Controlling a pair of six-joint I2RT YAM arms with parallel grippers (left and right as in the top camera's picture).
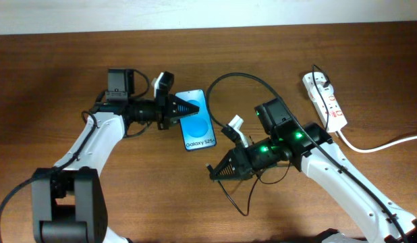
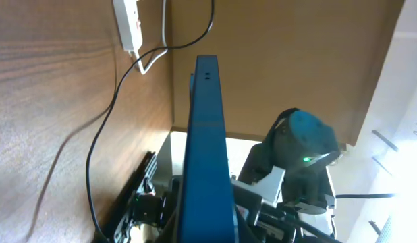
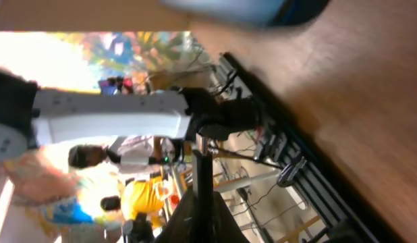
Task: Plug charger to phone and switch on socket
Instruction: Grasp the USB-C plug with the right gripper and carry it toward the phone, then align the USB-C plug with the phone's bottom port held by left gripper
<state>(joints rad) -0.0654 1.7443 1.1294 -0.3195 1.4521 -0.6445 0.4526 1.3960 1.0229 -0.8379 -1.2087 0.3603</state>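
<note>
Seen from overhead, the phone [image 1: 198, 125] faces up over the wooden table [image 1: 60, 81], its blue screen reading "Galaxy S25+". The left gripper [image 1: 187, 108] is clamped on the phone's upper-left edge. The right gripper [image 1: 212, 174], just below the phone, pinches the tip of the charger [image 1: 237, 75], whose black cable loops toward the socket [image 1: 324, 101] at the right. The socket's red markings are too small to read. At the left wrist, the phone stands edge-on between closed jaws. At the right wrist, blurred, a thin black lead sticks out from closed jaws.
</note>
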